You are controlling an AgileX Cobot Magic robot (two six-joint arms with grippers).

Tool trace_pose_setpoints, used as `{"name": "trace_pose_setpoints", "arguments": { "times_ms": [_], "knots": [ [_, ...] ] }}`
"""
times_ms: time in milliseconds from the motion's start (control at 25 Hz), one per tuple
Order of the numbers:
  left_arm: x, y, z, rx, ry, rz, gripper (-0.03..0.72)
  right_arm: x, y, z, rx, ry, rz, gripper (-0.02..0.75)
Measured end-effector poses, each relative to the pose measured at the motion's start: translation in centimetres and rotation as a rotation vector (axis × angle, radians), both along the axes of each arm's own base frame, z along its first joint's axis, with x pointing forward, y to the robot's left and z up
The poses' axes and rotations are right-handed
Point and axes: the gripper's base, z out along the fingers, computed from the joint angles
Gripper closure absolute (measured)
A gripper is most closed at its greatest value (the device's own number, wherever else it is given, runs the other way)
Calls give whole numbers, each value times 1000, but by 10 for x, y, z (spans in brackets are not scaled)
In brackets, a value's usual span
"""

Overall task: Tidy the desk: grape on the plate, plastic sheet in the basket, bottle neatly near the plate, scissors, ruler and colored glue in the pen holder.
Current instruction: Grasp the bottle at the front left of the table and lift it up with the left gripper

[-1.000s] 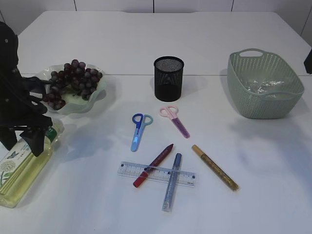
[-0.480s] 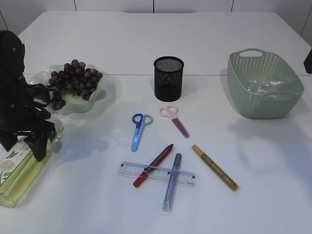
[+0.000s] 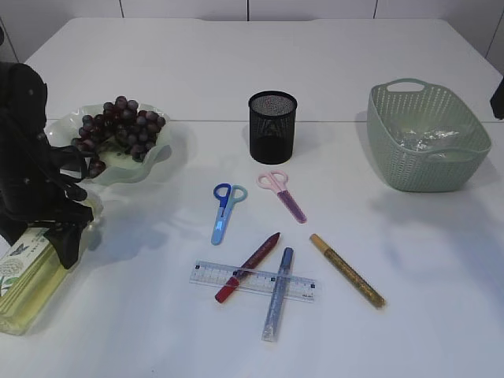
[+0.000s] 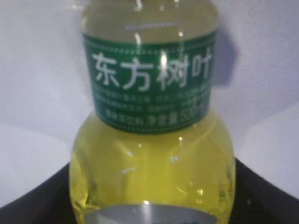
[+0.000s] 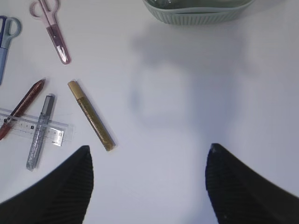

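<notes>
Black left gripper (image 3: 67, 236) spread wide astride yellow bottle (image 3: 31, 276) lying at near left; squeeze not evident. Right gripper (image 5: 148, 186) spread, empty, over bare table (image 3: 409, 260). Grapes (image 3: 118, 126) on plate (image 3: 153, 161) just beyond bottle. Scissors (image 3: 224, 209), ruler (image 3: 252, 282), glue pens (image 3: 346, 270) mid-table; pen holder (image 3: 272, 126) farther; plastic sheet (image 3: 425, 142) in basket (image 3: 425, 177) far right.

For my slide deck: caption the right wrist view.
Open right gripper hovering over the white table, with gold glue pen, ruler and pink scissors nearby.
</notes>
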Motion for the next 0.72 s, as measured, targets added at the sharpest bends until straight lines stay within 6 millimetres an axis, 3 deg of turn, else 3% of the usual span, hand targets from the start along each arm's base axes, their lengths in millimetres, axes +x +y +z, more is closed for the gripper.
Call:
{"name": "trace_pose_setpoints", "arguments": {
  "times_ms": [720],
  "knots": [
    [1,0,-8,2,14,0,148,0,0,0,0,0,0,176]
  ]
}}
